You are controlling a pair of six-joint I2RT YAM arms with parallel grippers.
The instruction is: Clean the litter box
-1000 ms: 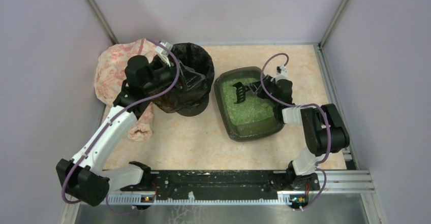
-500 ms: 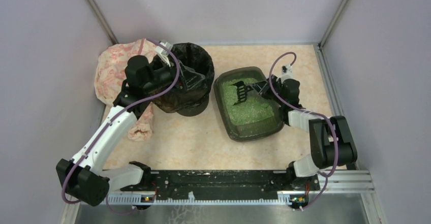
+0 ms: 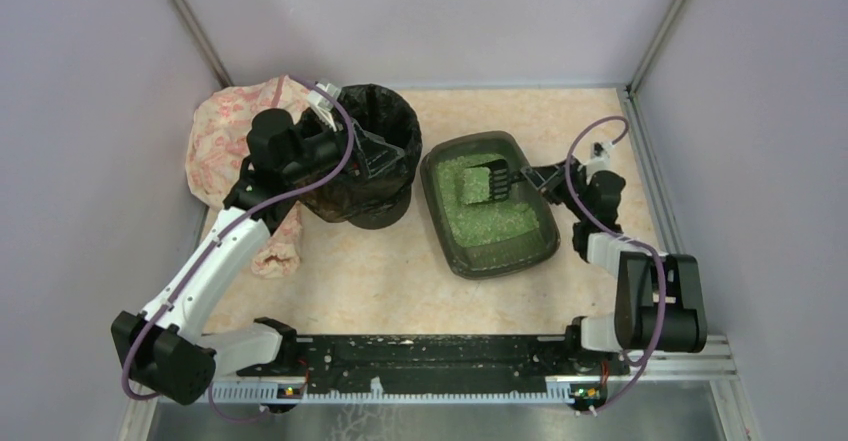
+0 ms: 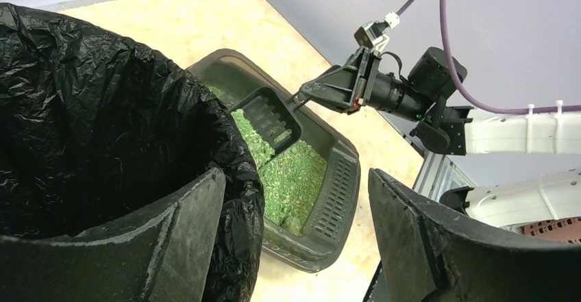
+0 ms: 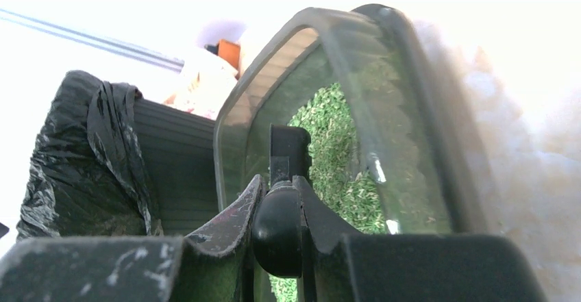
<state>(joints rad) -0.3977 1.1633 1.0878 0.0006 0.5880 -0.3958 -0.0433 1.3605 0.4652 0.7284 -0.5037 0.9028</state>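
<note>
The litter box (image 3: pixel 500 262), a dark grey-green tray of green litter, lies right of centre; it also shows in the left wrist view (image 4: pixel 338 199) and the right wrist view (image 5: pixel 274 62). A black slotted scoop (image 3: pixel 483 184) lies flat in its far half with litter on it, also in the left wrist view (image 4: pixel 270 114). My right gripper (image 3: pixel 541 175) is shut on the scoop's handle (image 5: pixel 288 153) over the box's right rim. My left gripper (image 3: pixel 376 157) is open at the right rim of the bin (image 3: pixel 385 111); one finger (image 4: pixel 171 247) lies against the black bag.
A pink patterned cloth (image 3: pixel 225 141) lies left of the bin, against the left wall. Enclosure walls close the back and both sides. The arms' mounting rail (image 3: pixel 430 356) runs along the near edge. A lump (image 4: pixel 293 224) sits in the litter at the box's near end.
My right arm has drawn back to the right. The scoop has turned from tilted, tines showing, to flat with litter on it. The left arm has not moved.
</note>
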